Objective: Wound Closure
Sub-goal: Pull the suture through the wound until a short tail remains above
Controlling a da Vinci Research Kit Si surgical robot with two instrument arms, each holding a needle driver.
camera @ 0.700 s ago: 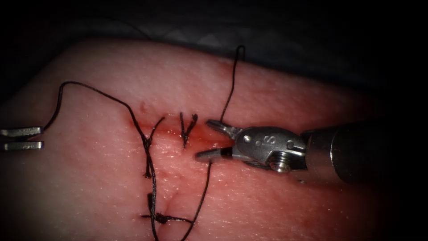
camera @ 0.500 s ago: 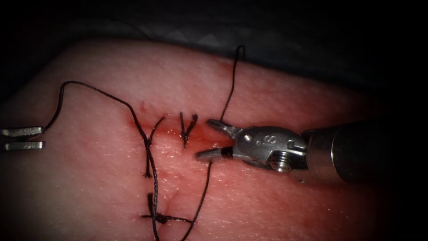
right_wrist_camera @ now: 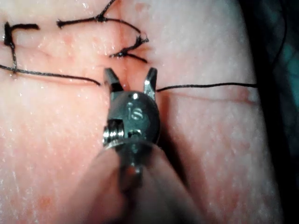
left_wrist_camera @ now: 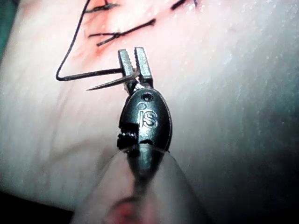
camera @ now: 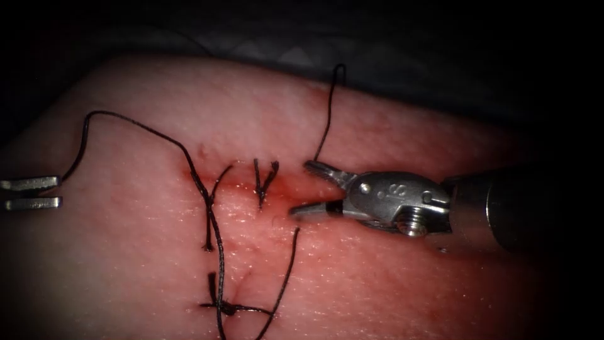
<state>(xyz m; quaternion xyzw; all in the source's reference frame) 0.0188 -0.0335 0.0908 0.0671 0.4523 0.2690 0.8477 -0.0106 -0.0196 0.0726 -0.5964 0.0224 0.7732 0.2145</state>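
Moist pink tissue (camera: 390, 119), curved needle (left_wrist_camera: 110, 81)

Both tools were bright polished metal: right tool (camera: 305, 189) glossy with stamped lettering and a threaded screw head at the wrist, left tool (left_wrist_camera: 134, 70) with finely ridged jaw faces. Needle (left_wrist_camera: 110, 79) was thin smooth steel, dull sheen. Thread (camera: 214, 233) was black, matt, braided-looking, frayed at cut ends (camera: 264, 179). Tissue (camera: 390, 296) was pale, moist, finely pebbled, with a wet glossy red fluid (camera: 283, 186) film along the cut.
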